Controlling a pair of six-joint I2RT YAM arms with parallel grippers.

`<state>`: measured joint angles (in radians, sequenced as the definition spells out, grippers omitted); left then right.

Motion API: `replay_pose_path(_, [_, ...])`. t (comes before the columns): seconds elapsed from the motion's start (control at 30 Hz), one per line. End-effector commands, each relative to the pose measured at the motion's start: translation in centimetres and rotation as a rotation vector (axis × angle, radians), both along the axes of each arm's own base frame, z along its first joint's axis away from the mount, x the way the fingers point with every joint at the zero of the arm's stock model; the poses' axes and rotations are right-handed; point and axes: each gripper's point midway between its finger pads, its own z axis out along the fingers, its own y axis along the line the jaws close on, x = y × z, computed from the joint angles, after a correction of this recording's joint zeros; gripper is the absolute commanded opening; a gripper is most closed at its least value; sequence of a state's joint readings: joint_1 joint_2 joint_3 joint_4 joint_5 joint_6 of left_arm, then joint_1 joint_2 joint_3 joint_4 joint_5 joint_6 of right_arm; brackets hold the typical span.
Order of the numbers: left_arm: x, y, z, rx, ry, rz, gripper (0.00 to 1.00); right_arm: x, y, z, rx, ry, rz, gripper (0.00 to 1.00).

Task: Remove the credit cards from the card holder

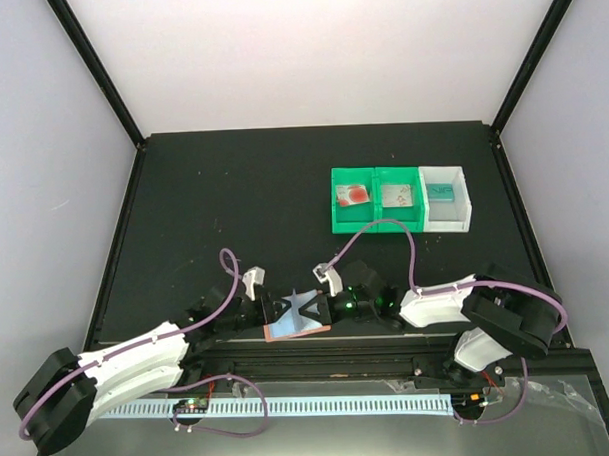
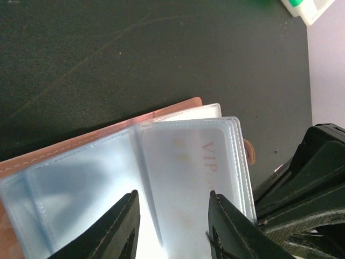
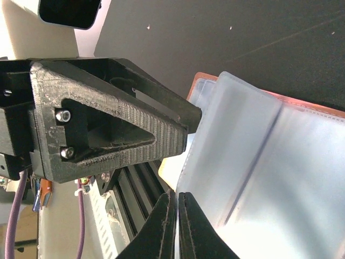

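Extraction in hand: my right gripper (image 3: 173,216) clamps the open card holder (image 2: 75,183), left gripper (image 2: 172,216) spread over the VIP card (image 2: 188,162); next, I pinch it and slide it out.

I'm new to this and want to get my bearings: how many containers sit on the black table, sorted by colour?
green bins: 2
white bin: 1
pink card holder: 1
Total: 4
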<state>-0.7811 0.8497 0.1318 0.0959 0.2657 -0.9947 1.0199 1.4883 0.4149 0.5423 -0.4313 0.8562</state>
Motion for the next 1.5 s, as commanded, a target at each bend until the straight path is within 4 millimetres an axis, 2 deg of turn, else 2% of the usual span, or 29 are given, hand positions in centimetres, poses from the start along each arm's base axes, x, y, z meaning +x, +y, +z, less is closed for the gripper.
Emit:
replay_pose_path(0.0, [0.4, 0.6, -0.3, 0.041, -0.006, 0.028, 0.36, 0.1, 1.2, 1.2, 0.047, -0.003, 0.018, 0.07])
replay_pose_path(0.27, [0.3, 1.3, -1.3, 0.069, 0.009, 0.056, 0.35, 0.2, 1.1, 0.3, 0.03, 0.022, -0.003, 0.06])
replay_pose_path(0.57, [0.5, 1.5, -0.4, 0.058, 0.0, 0.073, 0.4, 0.3, 0.8, -0.3, 0.008, 0.024, -0.014, 0.04])
replay_pose_path(0.77, [0.4, 1.1, 0.3, 0.04, -0.009, 0.057, 0.39, 1.6, -1.3, -1.6, -0.119, -0.029, -0.106, 0.06])
replay_pose_path(0.93, [0.3, 1.0, 0.3, 0.037, -0.007, 0.05, 0.37, 2.7, -3.6, -2.1, -0.25, -0.075, -0.187, 0.14])
replay_pose_path(1.1, [0.3, 0.7, 0.5, 0.027, -0.006, 0.04, 0.38, 3.4, -4.6, 0.2, -0.276, -0.131, -0.222, 0.27])
replay_pose_path(1.3, [0.4, 0.4, 0.6, 0.015, -0.007, 0.032, 0.38, 2.5, -3.2, 4.3, -0.156, -0.159, -0.164, 0.32])
replay_pose_path(1.47, [0.4, -0.1, 0.9, 0.004, -0.003, 0.017, 0.39, 1.6, -1.3, 4.4, -0.142, -0.131, -0.123, 0.38])
